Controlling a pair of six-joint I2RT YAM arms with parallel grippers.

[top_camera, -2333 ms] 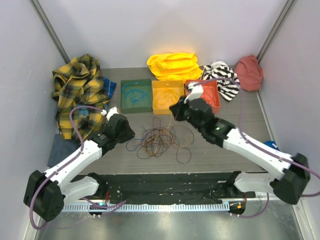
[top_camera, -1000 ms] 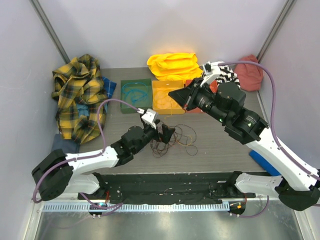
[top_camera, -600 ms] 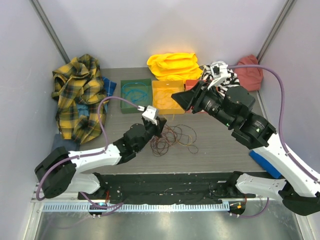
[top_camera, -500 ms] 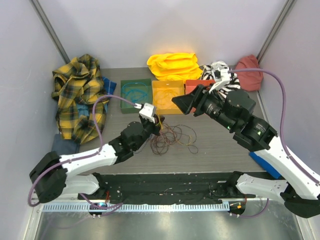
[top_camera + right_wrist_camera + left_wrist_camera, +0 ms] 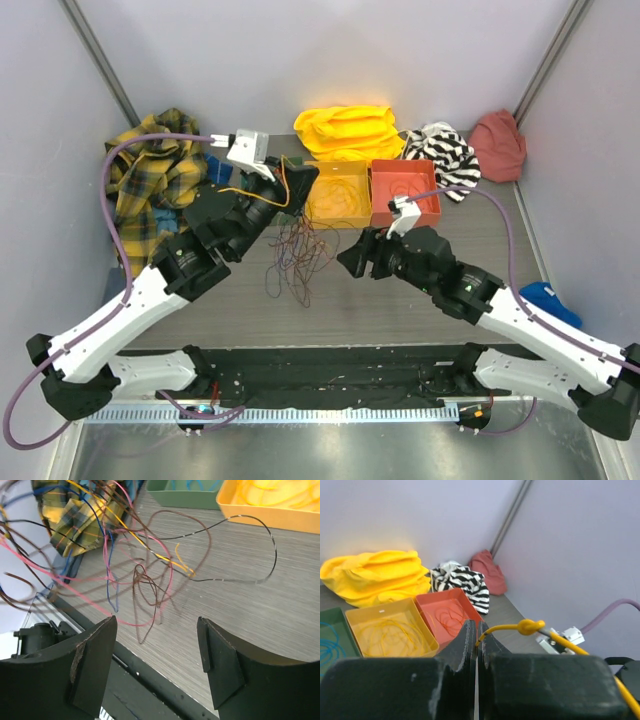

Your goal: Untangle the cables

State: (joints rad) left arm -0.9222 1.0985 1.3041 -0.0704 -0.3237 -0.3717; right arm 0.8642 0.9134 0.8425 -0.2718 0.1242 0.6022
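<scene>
Tabletop [image 5: 350, 320]: we note a grey wood-grain surface.
Cables [image 5: 296, 250]: we find the bunch strung from the raised left gripper [image 5: 476, 630] down to the tabletop, in front of the yellow tray [image 5: 345, 220].
Left gripper: jaws pressed together on a yellow strand [image 5: 529, 626].
Right gripper [image 5: 156, 625]: jaws wide, holding nothing, low beside the bunch.

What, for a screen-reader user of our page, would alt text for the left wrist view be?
The black left gripper, shut, pinches a thin yellow cable with a knot, trailing toward the lower right. Behind stand a yellow plastic tray and a red plastic tray, then a crumpled yellow cloth.
</scene>
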